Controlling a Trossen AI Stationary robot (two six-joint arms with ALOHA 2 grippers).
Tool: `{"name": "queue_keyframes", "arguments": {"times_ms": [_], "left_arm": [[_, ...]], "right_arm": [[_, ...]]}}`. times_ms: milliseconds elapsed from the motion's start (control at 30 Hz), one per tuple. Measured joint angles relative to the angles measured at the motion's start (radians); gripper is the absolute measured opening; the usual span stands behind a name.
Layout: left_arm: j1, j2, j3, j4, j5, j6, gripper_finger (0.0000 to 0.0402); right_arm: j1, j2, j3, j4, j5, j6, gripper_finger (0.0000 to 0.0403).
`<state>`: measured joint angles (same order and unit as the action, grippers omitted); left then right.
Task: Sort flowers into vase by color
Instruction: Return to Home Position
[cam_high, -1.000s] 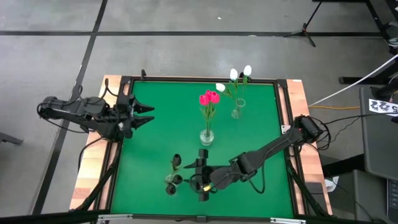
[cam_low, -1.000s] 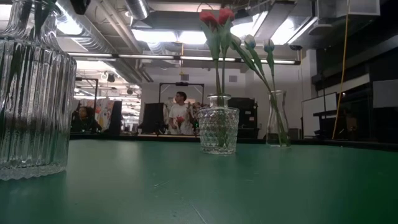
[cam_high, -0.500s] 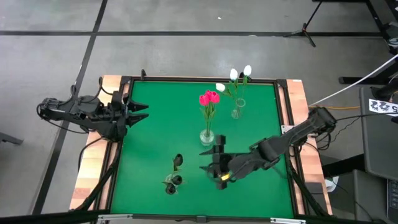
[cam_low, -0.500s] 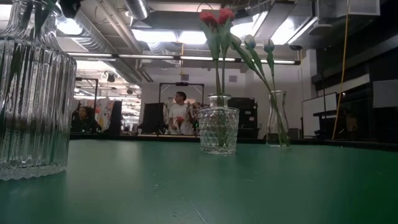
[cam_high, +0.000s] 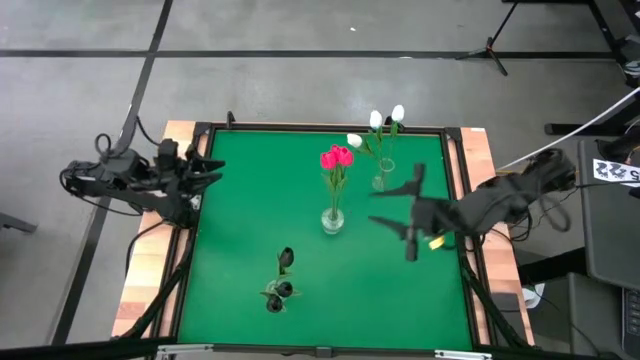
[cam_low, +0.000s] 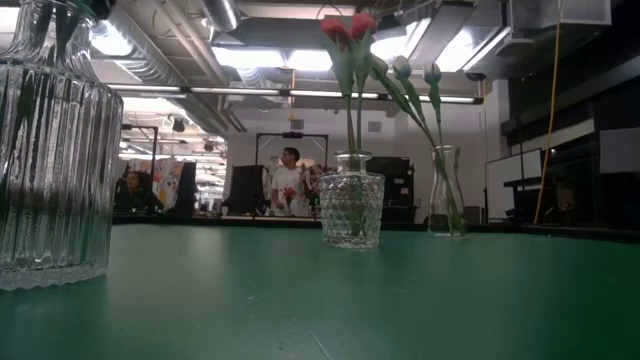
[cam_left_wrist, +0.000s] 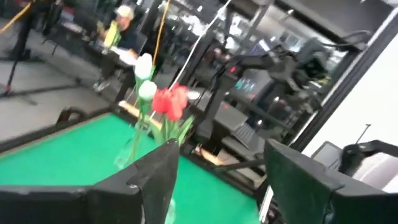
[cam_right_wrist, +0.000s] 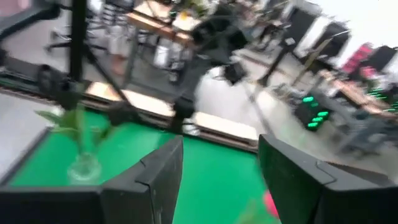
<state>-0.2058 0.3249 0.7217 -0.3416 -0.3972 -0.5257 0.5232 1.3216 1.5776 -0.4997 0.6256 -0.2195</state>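
The right gripper (cam_high: 398, 222) has pulled back from the glass vase (cam_high: 274, 301) of dark tulips (cam_high: 285, 259), which now stands well apart from it. It hangs over the green counter (cam_high: 240, 240) near the right rim, its fingers spread wide and holding nothing. The pink tulips (cam_high: 337, 157) stand in their own vase just beside it, and the white tulips (cam_high: 386, 118) are near. No flower lies loose, so the sorting looks finished. The left gripper (cam_high: 207, 172), also spread and empty, has drawn back to the counter's left edge.
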Motion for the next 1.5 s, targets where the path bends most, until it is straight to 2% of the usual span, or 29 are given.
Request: {"name": "queue_keyframes", "arguments": {"times_ms": [67,133,233,333,400,567,667,800,900,967,1133,1267,1500], "left_arm": [[0.000,-0.021,0.000,0.003,0.008,0.038,0.0230],[0.000,-0.041,0.000,0.004,0.033,0.063,0.0230],[0.000,-0.073,0.000,0.002,0.059,0.076,0.0230],[0.000,-0.111,0.000,0.001,0.106,0.088,0.0230],[0.000,-0.141,0.000,0.002,0.137,0.106,0.0230],[0.000,-0.215,0.000,0.038,0.237,0.142,0.0230],[0.000,-0.254,-0.001,0.042,0.244,0.160,0.0230],[0.000,-0.318,-0.058,0.047,0.245,0.184,0.0230],[0.000,-0.317,-0.113,0.059,0.240,0.165,0.0230],[0.000,-0.318,-0.174,0.134,0.250,0.128,0.0230],[0.000,-0.317,-0.350,0.339,0.308,0.086,0.0230],[0.003,-0.317,-0.465,0.455,0.310,0.067,0.0230],[0.023,-0.318,-0.520,0.506,0.306,0.058,0.0230]], "right_arm": [[0.000,-0.042,0.000,-0.036,0.040,-0.025,0.0209],[-0.012,-0.080,-0.003,-0.076,0.036,-0.024,0.0209],[-0.053,-0.146,-0.050,-0.043,-0.059,-0.062,0.0209],[-0.090,-0.236,-0.169,0.123,-0.238,-0.155,0.0209],[-0.121,-0.307,-0.277,0.235,-0.304,-0.175,0.0209],[-0.139,-0.495,-0.592,0.499,-0.294,-0.149,0.0209],[-0.137,-0.571,-0.766,0.686,-0.299,-0.155,0.0209],[-0.138,-0.634,-0.965,0.895,-0.296,-0.138,0.0209],[-0.138,-0.662,-1.086,1.038,-0.293,-0.126,0.0209],[-0.138,-0.674,-1.137,1.121,-0.288,-0.125,0.0209],[-0.138,-0.717,-1.222,1.160,-0.281,-0.127,0.0209],[-0.138,-0.778,-1.271,1.154,-0.269,-0.126,0.0209],[-0.138,-1.034,-1.361,1.129,-0.271,-0.161,0.0209]]}}
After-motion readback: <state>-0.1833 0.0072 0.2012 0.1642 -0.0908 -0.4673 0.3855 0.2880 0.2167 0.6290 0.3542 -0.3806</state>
